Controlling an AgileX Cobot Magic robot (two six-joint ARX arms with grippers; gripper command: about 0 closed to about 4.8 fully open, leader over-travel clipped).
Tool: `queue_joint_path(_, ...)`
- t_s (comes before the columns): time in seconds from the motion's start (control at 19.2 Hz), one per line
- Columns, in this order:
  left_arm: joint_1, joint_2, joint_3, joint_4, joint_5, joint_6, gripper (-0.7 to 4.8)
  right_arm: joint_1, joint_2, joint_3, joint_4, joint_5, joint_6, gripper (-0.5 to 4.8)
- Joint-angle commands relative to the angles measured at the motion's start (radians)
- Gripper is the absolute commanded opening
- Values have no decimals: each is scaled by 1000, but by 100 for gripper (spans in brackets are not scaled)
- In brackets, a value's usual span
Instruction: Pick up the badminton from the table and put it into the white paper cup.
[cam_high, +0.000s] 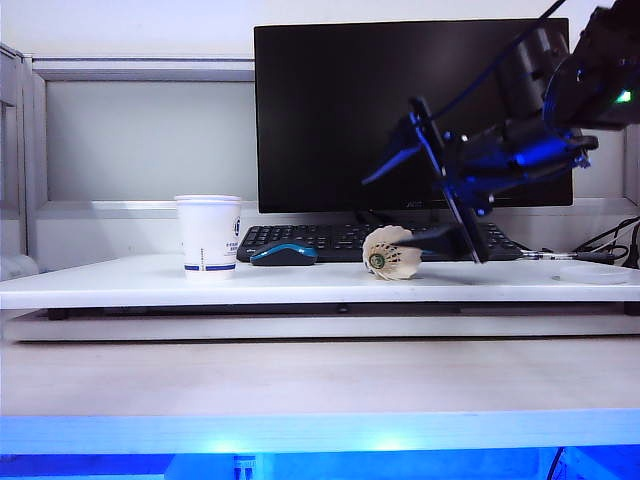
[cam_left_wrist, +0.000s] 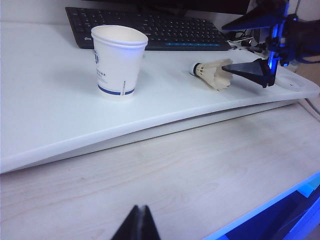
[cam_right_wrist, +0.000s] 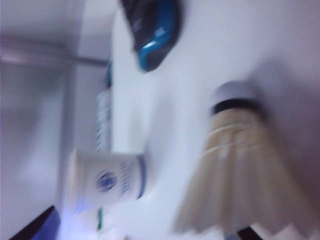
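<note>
The left gripper (cam_left_wrist: 136, 223) is seen low over the pale wooden surface (cam_left_wrist: 190, 170) in front of the desk (cam_high: 120, 282), its dark fingers pressed together. On the desk, the white paper cup (cam_high: 208, 235) stands upright at the left. A blue and black mouse (cam_high: 283, 254) lies beside it, in front of a keyboard (cam_high: 330, 238) and a dark monitor (cam_high: 330, 110). The shuttlecock (cam_high: 392, 252) lies on its side near the middle of the desk. The right gripper (cam_high: 440, 185) is held at the shuttlecock's feather end, its fingers spread wide, nothing gripped.
</note>
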Motion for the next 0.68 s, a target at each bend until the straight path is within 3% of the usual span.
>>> queue_joint_path(0.05,0,0,2,-25,15,-2,-6,1,14,4,7,47,-5,390)
queue_joint_path(0.1,1,0,2,-26,15,-2,-6,5,26,5,7,56,-6,339)
queue_joint_path(0.26,1,0,2,-25,15,-2,-6,9,50,13,14,76,-6,288)
queue_joint_path(0.31,1,0,2,-25,16,-3,-6,10,62,23,26,78,-6,186)
queue_joint_path(0.47,1,0,2,-25,16,-3,-6,11,68,27,60,93,-6,15)
queue_joint_path(0.52,1,0,2,-25,16,-2,-6,10,68,27,72,99,-6,-8)
queue_joint_path(0.68,1,0,2,-25,15,-2,-6,11,68,27,81,93,-6,-8)
